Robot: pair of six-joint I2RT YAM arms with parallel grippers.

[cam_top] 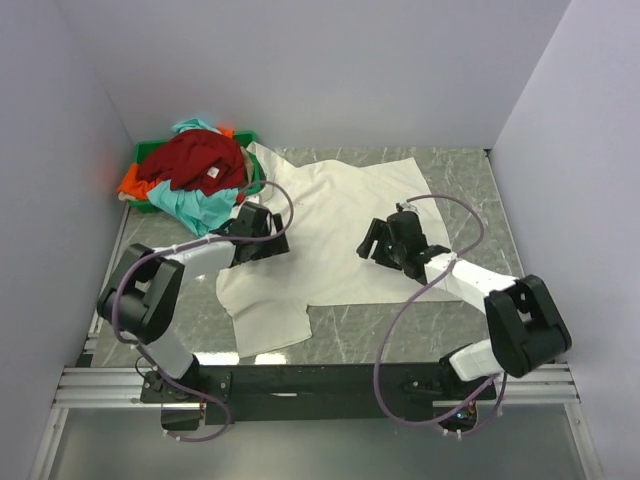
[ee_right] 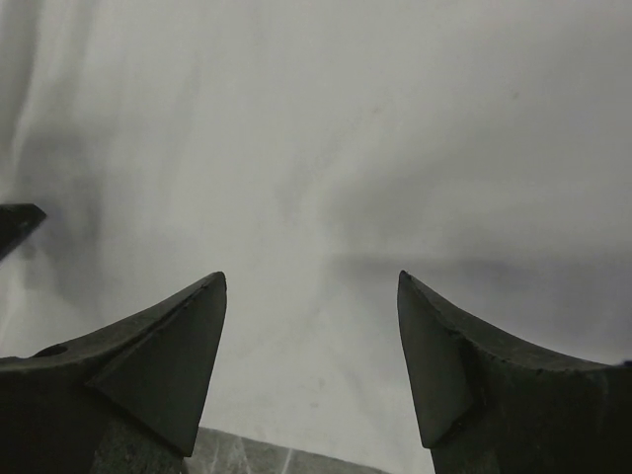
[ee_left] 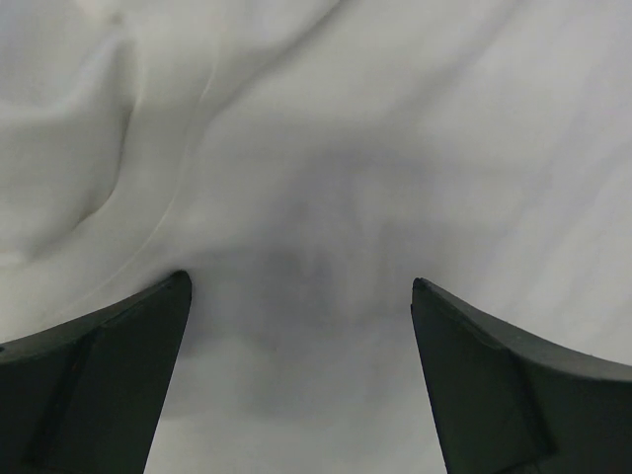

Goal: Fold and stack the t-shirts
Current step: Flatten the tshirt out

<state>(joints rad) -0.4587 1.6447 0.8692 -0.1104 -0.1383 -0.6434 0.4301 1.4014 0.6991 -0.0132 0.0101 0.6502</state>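
Now the cream-white t-shirt [cam_top: 340,215] lies spread on the table [cam_top: 470,175]. The left fingers [ee_left: 109,375] stand spread close above its left part and pinch nothing. The right fingers [ee_right: 148,365] are also spread and empty, over its right part. Beside its far left corner, a green bin [cam_top: 142,152] holds the dark red t-shirt [cam_top: 195,160], teal t-shirt [cam_top: 190,205] and orange t-shirt [cam_top: 130,183].
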